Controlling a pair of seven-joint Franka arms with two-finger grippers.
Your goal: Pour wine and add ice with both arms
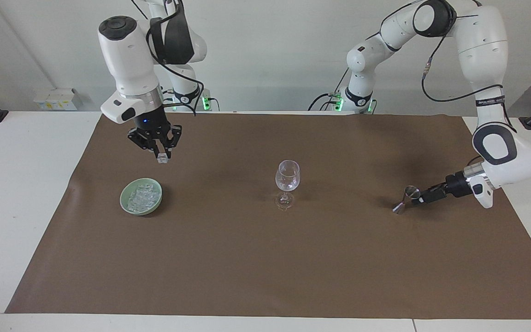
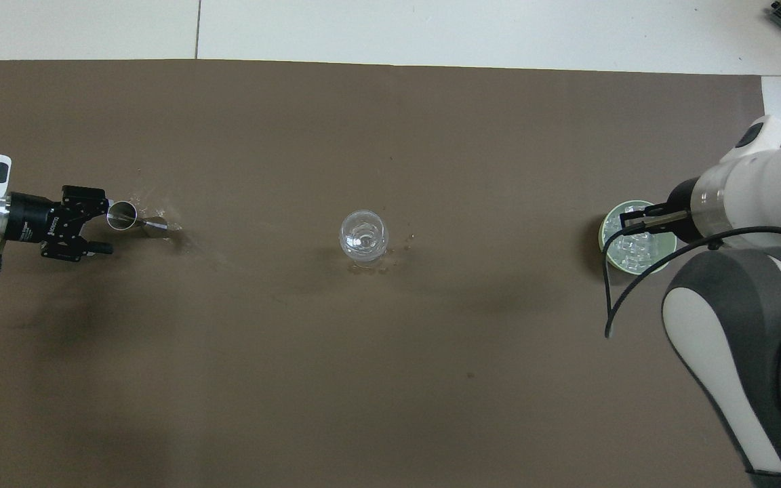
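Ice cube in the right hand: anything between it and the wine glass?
Nothing visible. The right hand is shut on one ice cube, up in the air above the mat. Between it and the wine glass only bare mat shows. The green bowl sits off that line.

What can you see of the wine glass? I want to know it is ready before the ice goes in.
The wine glass is clear and stemmed, with a rounded bowl, a short stem and a round foot. It stands upright on the brown mat, about midway between the two arms' ends of the table. Nothing touches it; both grippers are well away. Whether the bowl holds any liquid cannot be told.
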